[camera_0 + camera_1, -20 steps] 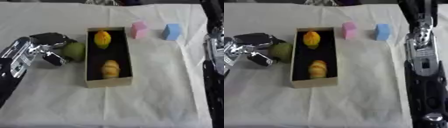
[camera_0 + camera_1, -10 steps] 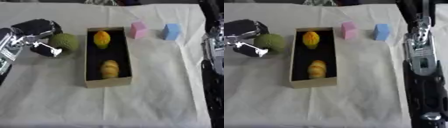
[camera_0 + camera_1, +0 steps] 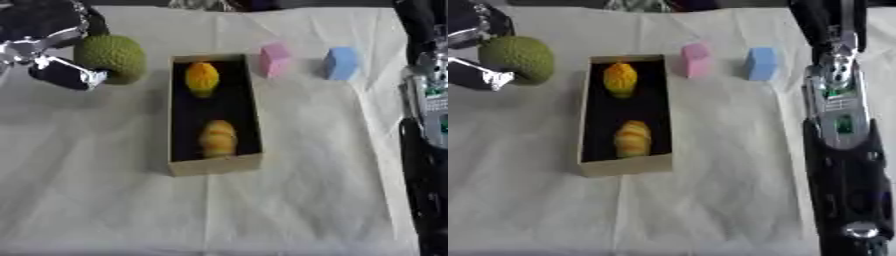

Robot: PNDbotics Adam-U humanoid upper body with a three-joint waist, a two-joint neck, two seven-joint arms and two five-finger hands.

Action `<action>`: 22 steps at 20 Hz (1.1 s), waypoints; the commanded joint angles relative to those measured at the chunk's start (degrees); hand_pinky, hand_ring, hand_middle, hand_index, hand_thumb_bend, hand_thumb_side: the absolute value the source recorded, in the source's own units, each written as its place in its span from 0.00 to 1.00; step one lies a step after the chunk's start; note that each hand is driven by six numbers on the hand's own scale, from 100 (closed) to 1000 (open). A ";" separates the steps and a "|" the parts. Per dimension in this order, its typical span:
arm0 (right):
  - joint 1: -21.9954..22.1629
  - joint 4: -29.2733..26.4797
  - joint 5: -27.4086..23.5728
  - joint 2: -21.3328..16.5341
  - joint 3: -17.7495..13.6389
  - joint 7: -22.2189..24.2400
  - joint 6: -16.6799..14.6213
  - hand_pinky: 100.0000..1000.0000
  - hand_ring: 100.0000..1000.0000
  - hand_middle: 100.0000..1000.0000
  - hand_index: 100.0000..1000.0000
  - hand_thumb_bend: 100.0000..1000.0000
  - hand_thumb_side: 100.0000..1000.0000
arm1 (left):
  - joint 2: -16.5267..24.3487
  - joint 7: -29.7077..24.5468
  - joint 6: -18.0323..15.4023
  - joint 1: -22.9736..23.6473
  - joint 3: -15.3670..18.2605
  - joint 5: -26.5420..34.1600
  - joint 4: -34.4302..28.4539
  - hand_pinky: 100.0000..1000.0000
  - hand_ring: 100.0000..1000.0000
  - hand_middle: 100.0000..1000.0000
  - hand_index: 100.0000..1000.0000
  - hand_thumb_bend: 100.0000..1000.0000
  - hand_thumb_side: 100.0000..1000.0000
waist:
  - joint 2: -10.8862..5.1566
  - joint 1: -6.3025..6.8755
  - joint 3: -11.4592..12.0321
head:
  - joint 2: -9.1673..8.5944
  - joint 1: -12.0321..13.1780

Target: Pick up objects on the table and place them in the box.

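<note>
Box (image 3: 213,166): two items; outside, two cubes (image 3: 275,59).

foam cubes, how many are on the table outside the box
2. The pink cube sits just right of the box's far end; the blue cube is further right. None looks hidden.

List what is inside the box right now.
The box holds an orange-yellow fruit at its far end and a croissant-like piece nearer. Dark floor shows between; nothing else visible.
</note>
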 commanded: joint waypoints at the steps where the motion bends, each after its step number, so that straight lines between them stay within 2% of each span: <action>1: -0.52 -1.53 0.23 -1.01 -0.12 -0.18 -0.06 0.70 0.70 0.51 0.81 0.00 0.48 | 0.46 -1.13 -0.12 -2.50 0.63 3.31 -3.25 0.65 0.60 0.50 0.55 0.00 0.18 | -1.12 0.98 0.11 | 0.22 -0.11; 8: -0.91 -1.69 0.33 -0.81 0.07 -0.16 -0.13 0.70 0.70 0.51 0.81 0.00 0.48 | -4.56 -5.30 -0.26 -5.35 -1.45 11.04 -6.50 0.64 0.58 0.49 0.55 0.00 0.17 | -1.23 0.98 0.03 | 0.22 -0.23; 12: -1.02 -1.90 0.27 -0.49 0.20 -0.11 -0.15 0.70 0.70 0.51 0.81 0.00 0.48 | -7.76 -7.66 0.01 -5.54 -2.62 13.23 -8.40 0.64 0.58 0.48 0.55 0.00 0.16 | -1.21 0.92 -0.08 | 0.22 -0.58; 16: -0.92 -2.09 0.15 -0.28 0.18 -0.16 -0.11 0.70 0.70 0.51 0.81 0.00 0.48 | -9.74 -9.14 0.64 -4.89 -3.59 12.57 -7.81 0.64 0.58 0.48 0.55 0.00 0.17 | -1.12 0.98 -0.27 | 0.22 -0.61; 22: -0.93 -2.32 -0.06 -0.03 0.30 -0.07 -0.10 0.70 0.70 0.51 0.81 0.00 0.48 | -12.89 -9.16 0.31 -4.05 -4.81 7.50 -1.59 0.64 0.58 0.49 0.56 0.00 0.18 | -0.94 0.94 -0.56 | 0.22 -0.92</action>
